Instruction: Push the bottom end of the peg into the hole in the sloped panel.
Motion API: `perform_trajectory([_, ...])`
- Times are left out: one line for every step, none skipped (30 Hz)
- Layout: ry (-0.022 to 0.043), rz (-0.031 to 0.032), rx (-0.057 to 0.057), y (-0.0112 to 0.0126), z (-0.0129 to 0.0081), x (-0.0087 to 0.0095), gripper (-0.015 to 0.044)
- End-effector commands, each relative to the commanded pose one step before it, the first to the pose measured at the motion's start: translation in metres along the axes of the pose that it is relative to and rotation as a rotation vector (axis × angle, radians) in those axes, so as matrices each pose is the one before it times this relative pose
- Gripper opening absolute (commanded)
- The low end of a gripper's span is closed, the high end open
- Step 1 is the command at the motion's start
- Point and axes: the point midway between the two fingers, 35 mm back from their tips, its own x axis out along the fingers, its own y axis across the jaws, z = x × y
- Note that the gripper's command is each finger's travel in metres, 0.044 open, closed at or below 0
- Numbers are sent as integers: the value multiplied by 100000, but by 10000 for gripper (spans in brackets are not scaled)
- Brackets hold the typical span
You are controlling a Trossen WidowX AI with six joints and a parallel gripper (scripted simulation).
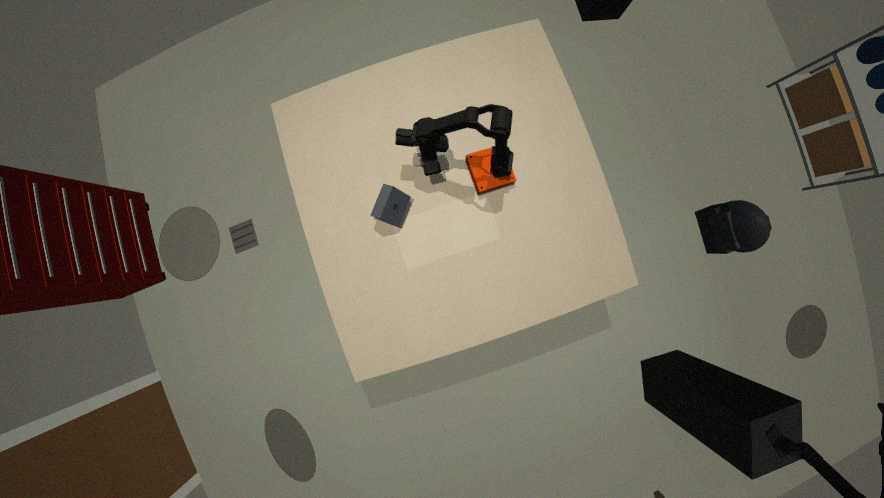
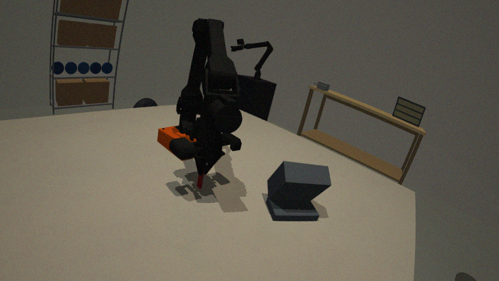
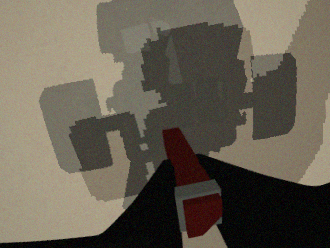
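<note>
A dark red peg [image 2: 200, 181] [image 3: 186, 162] with flat sides and a grey band near its top stands about upright. My gripper [image 2: 202, 173] is shut on the peg's upper part and points down; in the wrist view the black fingers meet around it. Whether the peg's bottom touches the table cannot be told. The grey-blue sloped block [image 1: 383, 199] [image 2: 307, 173] stands apart from the gripper, to its right in the exterior view. Its hole [image 1: 396, 207] shows as a small dark spot in the face in the top view; in the exterior view that face is hidden.
The arm's orange base [image 1: 482, 179] [image 2: 165, 136] stands behind the gripper in the exterior view. The pale table [image 1: 494, 296] [image 2: 139, 237] carries the block and the base. Shadows of the arm lie around the peg. Shelves, a bench and a red cabinet stand off the table.
</note>
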Motion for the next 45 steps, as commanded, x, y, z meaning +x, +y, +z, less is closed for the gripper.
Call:
perform_trajectory([73, 33, -28, 25, -82, -422, 0])
perform_trajectory([-7, 10, -11, 11, -35, -263, 0])
perform_trajectory([-9, 12, -13, 11, -37, -325, 0])
perform_trajectory([-11, 14, -16, 10, -35, -384, 0])
perform_trajectory([-13, 15, -17, 7, -29, -427, 0])
perform_trajectory([-15, 15, -18, 4, -23, -447, 0])
perform_trajectory([-15, 15, -18, 1, -15, -453, 0])
perform_trajectory([-16, 15, -18, -1, -11, -456, 0])
perform_trajectory([-16, 15, -18, -3, -7, -457, 0])
perform_trajectory([-17, 14, -18, -4, -4, -457, 0])
perform_trajectory([-17, 14, -18, -5, -2, -457, 0])
perform_trajectory([-16, 13, -16, -5, 0, -410, 0])
perform_trajectory([-16, 12, -16, -6, 1, -406, 0])
perform_trajectory([-16, 12, -16, -7, 3, -405, 0])
perform_trajectory([-16, 12, -16, -9, 6, -406, 0])
perform_trajectory([-17, 12, -16, -12, 10, -408, 0])
perform_trajectory([-17, 12, -16, -14, 16, -409, 0])
perform_trajectory([-18, 11, -16, -24, 26, -412, 0])
perform_trajectory([-15, 8, -13, -28, 31, -328, 0])
perform_trajectory([-10, 3, -8, -29, 30, -200, 0])
perform_trajectory([-4, 0, -3, -24, 14, -61, 0])
perform_trajectory([1, -1, 0, -12, -6, 13, 0])
perform_trajectory([-1, 71, -197, -12, -10, 2, 0])
perform_trajectory([-2, 141, -391, -24, -20, 4, 0])
perform_trajectory([-4, 212, -586, -36, -30, 6, 0])
perform_trajectory([-5, 282, -782, -48, -41, 8, 0])
perform_trajectory([-7, 353, -977, -60, -51, 10, 0])
perform_trajectory([-9, 407, -1127, -69, -60, 11, 0])
perform_trajectory([-11, 425, -1175, -71, -63, 11, 0])
perform_trajectory([-12, 427, -1179, -71, -64, 10, 0])
perform_trajectory([-12, 427, -1178, -71, -65, 9, 0])
perform_trajectory([-13, 427, -1177, -70, -66, 9, 0])
perform_trajectory([-14, 427, -1177, -70, -66, 8, 0])
perform_trajectory([-15, 427, -1176, -70, -67, 8, 0])
perform_trajectory([-16, 427, -1176, -69, -68, 7, 0])
perform_trajectory([-17, 427, -1175, -69, -69, 7, 0])
perform_trajectory([-18, 428, -1174, -68, -70, 6, 0])
perform_trajectory([-19, 428, -1174, -68, -70, 5, 0])
perform_trajectory([-20, 428, -1173, -67, -71, 5, 0])
perform_trajectory([-21, 428, -1172, -67, -72, 4, 0])
perform_trajectory([-22, 428, -1172, -67, -73, 4, 0])
perform_trajectory([-23, 428, -1171, -66, -73, 3, 0])
perform_trajectory([-24, 429, -1170, -66, -74, 2, 0])
perform_trajectory([-25, 429, -1170, -65, -75, 2, 0])
perform_trajectory([-26, 429, -1169, -65, -75, 1, 0])
